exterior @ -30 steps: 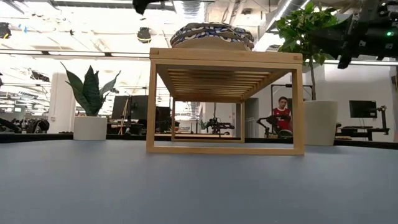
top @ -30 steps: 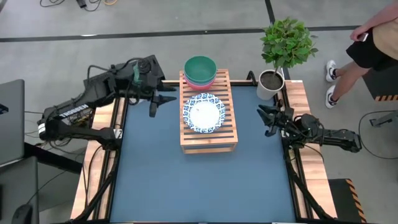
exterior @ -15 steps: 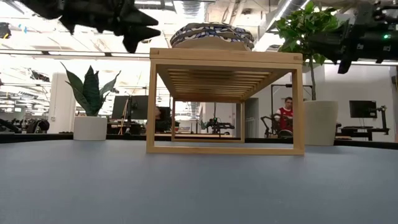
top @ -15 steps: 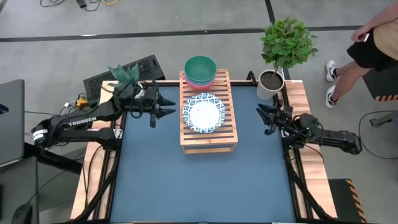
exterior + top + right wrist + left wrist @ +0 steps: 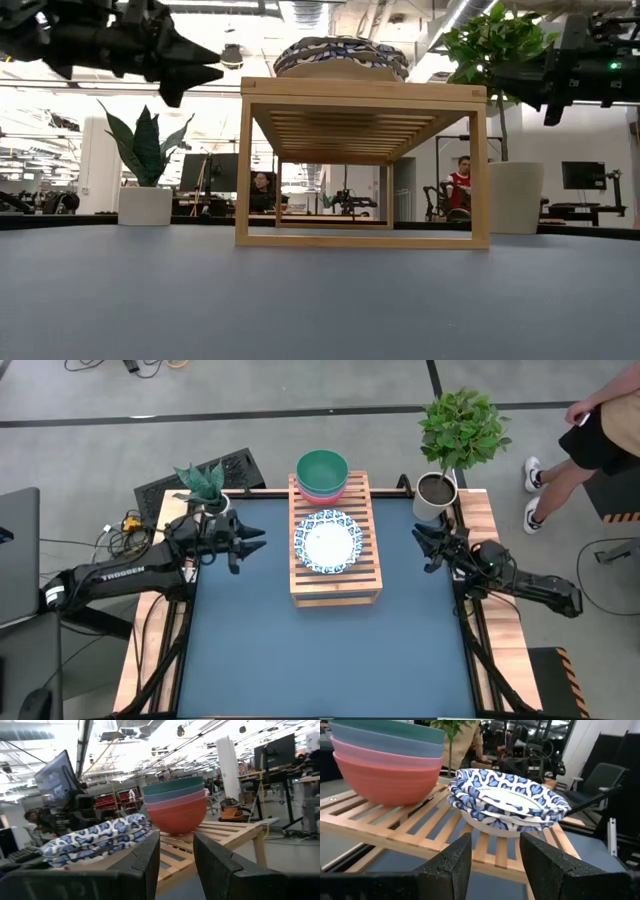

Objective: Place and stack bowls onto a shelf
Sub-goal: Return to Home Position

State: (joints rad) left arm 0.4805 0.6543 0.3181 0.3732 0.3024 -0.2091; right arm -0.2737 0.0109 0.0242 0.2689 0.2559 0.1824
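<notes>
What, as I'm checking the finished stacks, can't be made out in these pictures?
- High view: the lower patterned bowl, covered by the upper patterned bowl; they read as one.
- Low view: the plain bowl stack, hidden behind the patterned stack.
- Left wrist view: the teal-green bowl, its rim and inside cut off by the top edge.
- High view: the person, mostly cut off by the top and right edges.

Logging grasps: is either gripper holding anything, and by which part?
Nothing is held; the left gripper and right gripper are open, empty, either side of the shelf.
</notes>
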